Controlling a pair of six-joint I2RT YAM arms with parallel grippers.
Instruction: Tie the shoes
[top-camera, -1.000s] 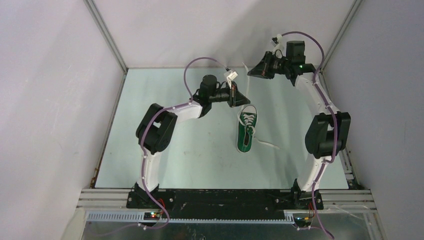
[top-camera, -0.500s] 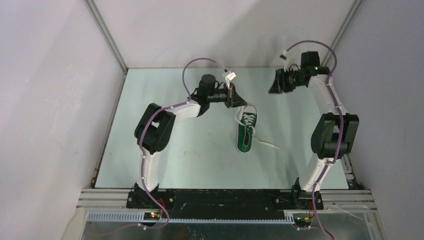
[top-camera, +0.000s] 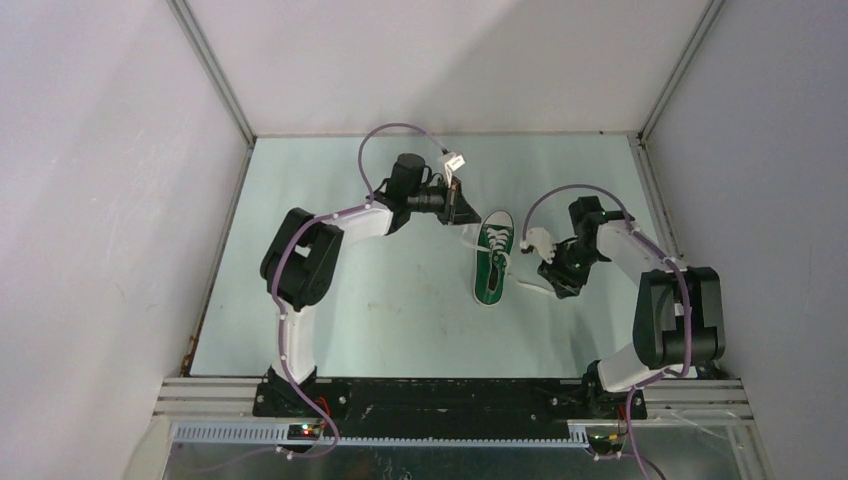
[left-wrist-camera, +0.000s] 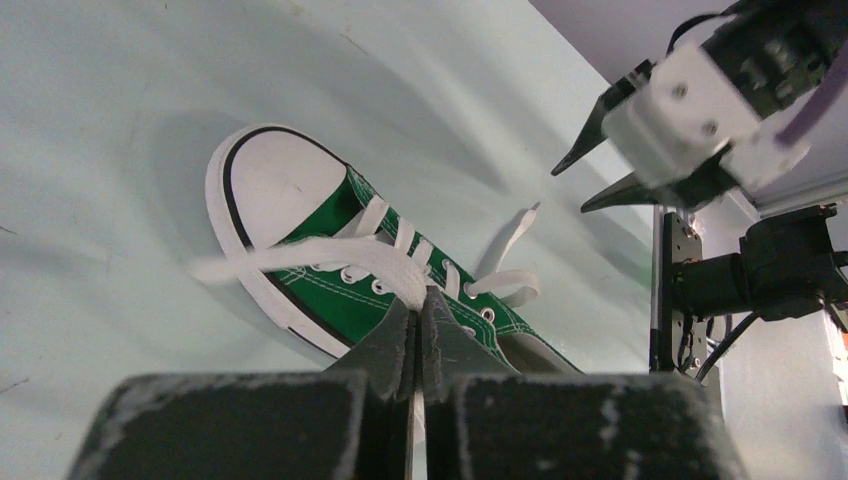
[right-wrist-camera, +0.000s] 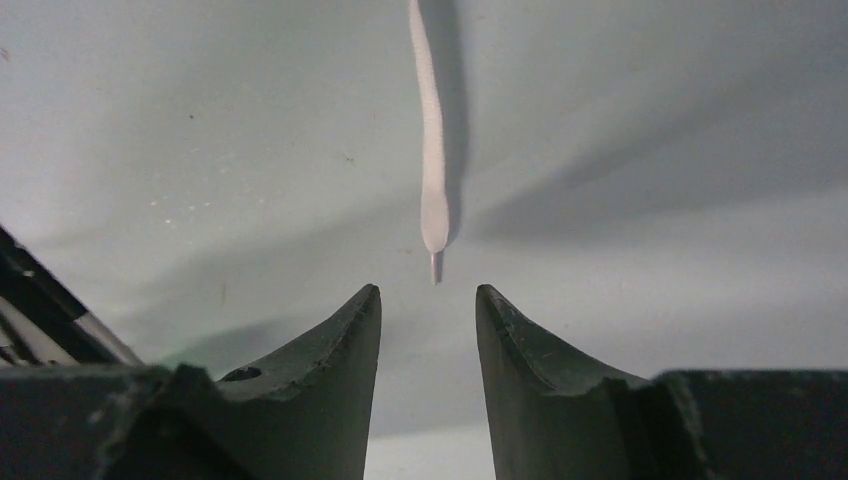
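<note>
The green shoe (top-camera: 490, 275) lies on the table, white toe cap (top-camera: 497, 220) pointing away from the arm bases. My left gripper (top-camera: 463, 212) sits just left of the toe, shut on a white lace (left-wrist-camera: 330, 258) that hangs slack from the eyelets up to its tips (left-wrist-camera: 418, 300). The other lace (top-camera: 535, 288) trails right over the table. My right gripper (top-camera: 558, 285) hangs low over its end, open. In the right wrist view the lace tip (right-wrist-camera: 432, 205) lies just beyond the gap between the open fingers (right-wrist-camera: 428, 292), touching neither.
The pale green table (top-camera: 350, 300) is fenced by white walls on three sides, with metal frame posts (top-camera: 215, 75) at the back corners. The black base rail (top-camera: 450, 395) runs along the near edge. The right gripper (left-wrist-camera: 570, 190) shows to the right of the shoe in the left wrist view.
My right gripper opened and swung from high at the back down to the table right of the shoe. The left gripper drew slightly left and toward the near edge, still pinching its lace.
</note>
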